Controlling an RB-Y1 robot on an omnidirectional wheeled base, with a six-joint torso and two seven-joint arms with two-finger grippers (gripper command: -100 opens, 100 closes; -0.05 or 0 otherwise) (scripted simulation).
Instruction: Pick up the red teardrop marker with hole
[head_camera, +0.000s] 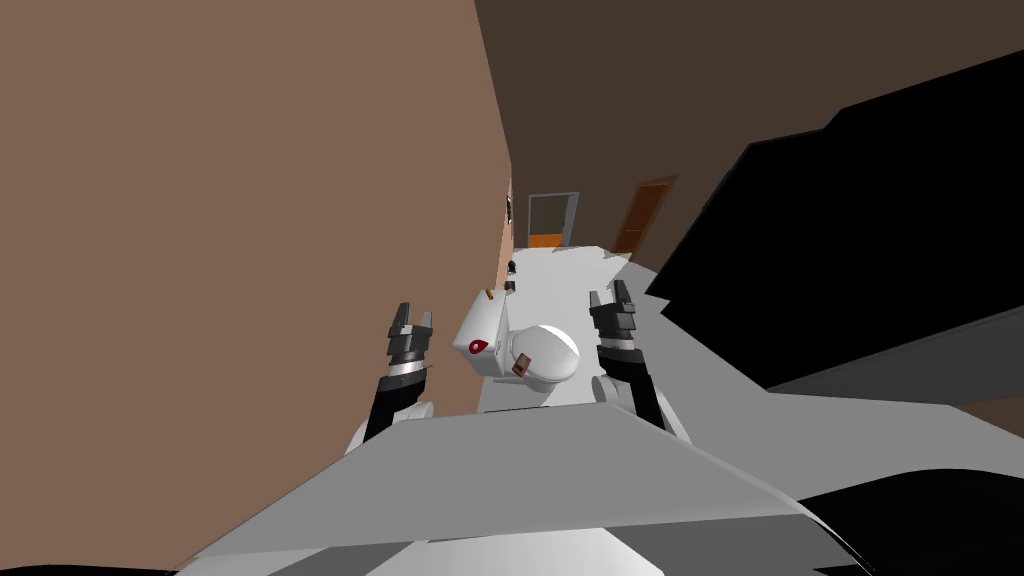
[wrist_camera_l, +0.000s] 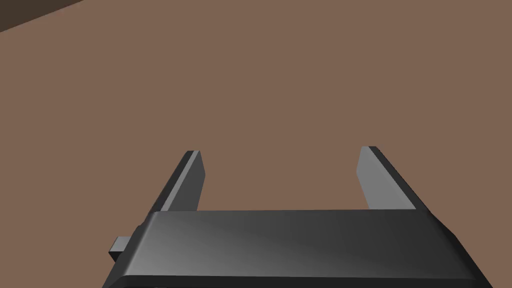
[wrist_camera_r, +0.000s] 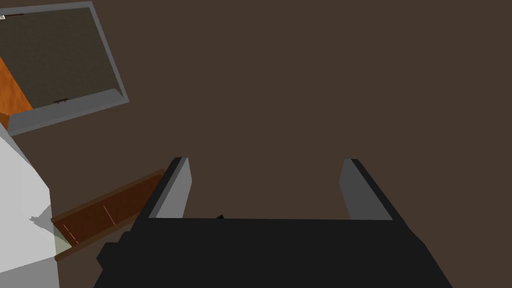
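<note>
Ahead, the red teardrop marker (head_camera: 478, 346) sits on the white toilet tank (head_camera: 486, 318), between the 2 arms. Both the left pincer (head_camera: 414, 316) and the right pincer (head_camera: 608, 294) stand spread.

Wall (head_camera: 250, 200): flat matt brown, even-toned. Toilet (head_camera: 545, 355): smooth white, faint sheen on the lid. Marker (head_camera: 478, 346): flat matt red, too small to tell material. Door (head_camera: 641, 213): wood-brown, grain not readable. Floor (head_camera: 570, 270): plain matt light grey. Left gripper (wrist_camera_l: 281, 150): dark body with soft satin sheen; fingers (wrist_camera_l: 380, 180) smooth matt grey. Right gripper (wrist_camera_r: 265, 159): body flat matt black.
</note>
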